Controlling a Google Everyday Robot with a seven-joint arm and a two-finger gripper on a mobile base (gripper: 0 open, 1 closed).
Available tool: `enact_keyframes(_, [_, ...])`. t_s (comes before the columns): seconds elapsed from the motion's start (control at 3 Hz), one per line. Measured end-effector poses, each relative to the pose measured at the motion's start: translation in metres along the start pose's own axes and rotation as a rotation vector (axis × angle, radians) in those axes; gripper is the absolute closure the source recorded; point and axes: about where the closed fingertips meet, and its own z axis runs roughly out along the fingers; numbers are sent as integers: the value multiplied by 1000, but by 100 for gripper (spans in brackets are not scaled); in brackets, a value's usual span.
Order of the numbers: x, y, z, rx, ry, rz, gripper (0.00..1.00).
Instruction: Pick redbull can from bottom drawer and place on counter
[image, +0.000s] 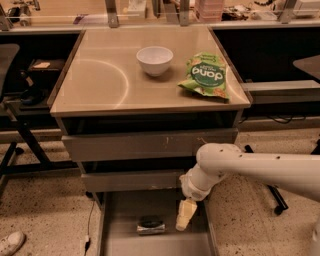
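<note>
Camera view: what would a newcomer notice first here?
The big white arm reaches in from the right, with its gripper hanging over the open bottom drawer, just right of the redbull can lying on the drawer floor. Above, the glossy counter carries a white bowl and a green snack bag near its right edge.

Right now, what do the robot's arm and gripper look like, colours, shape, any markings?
The arm is a smooth, thick off-white tube with a few small dark dots, ending in a rounded joint and a ribbed white collar. The gripper below it is pale cream-yellow and tapered, over the open bottom drawer, beside the redbull can. No cables or lettering show.
</note>
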Motion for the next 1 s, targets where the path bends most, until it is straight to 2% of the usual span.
enact_keyframes(0.33, [6, 7, 14, -32, -2, 13, 0])
enact_keyframes(0.67, [5, 6, 11, -27, -1, 12, 0])
enact_keyframes(1.0, [2, 16, 31, -59, -6, 2, 0])
